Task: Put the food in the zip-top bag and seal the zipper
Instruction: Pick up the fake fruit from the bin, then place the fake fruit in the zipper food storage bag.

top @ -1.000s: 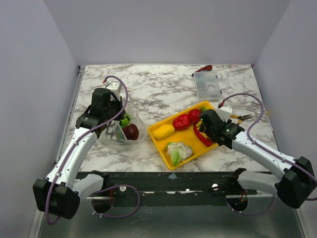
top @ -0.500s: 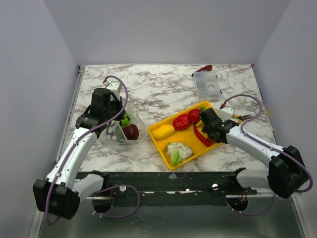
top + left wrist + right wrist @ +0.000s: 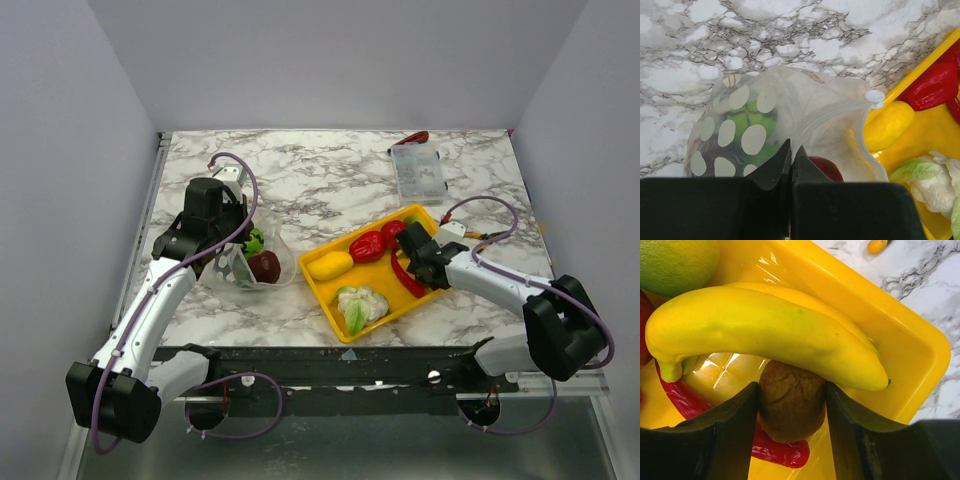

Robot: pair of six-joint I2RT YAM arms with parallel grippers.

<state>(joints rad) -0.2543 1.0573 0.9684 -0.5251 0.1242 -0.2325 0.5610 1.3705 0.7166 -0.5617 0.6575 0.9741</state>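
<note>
My left gripper (image 3: 791, 150) is shut on the mouth edge of the zip-top bag (image 3: 765, 100), pinching it by the zipper (image 3: 840, 112). A green piece (image 3: 747, 122) and a dark red piece (image 3: 827, 167) lie inside the bag (image 3: 250, 262). In the yellow tray (image 3: 900, 345), my right gripper (image 3: 791, 390) has both fingers pressed against a brown food piece (image 3: 790, 400) under the banana (image 3: 770, 325), over a red chili (image 3: 780, 452). A red pepper (image 3: 366, 245), a yellow-orange piece (image 3: 328, 265) and a cauliflower (image 3: 358, 303) also lie in the tray (image 3: 330, 295).
A rigid clear compartment box (image 3: 418, 172) stands at the back right, with a red-handled tool (image 3: 412, 138) behind it. Yellow-handled pliers (image 3: 487, 238) lie right of the tray. Walls close the table in on the left, back and right.
My right gripper has moved down, deeper into the tray, and its fingers have narrowed onto the brown piece. The left arm and the bag have not moved.
</note>
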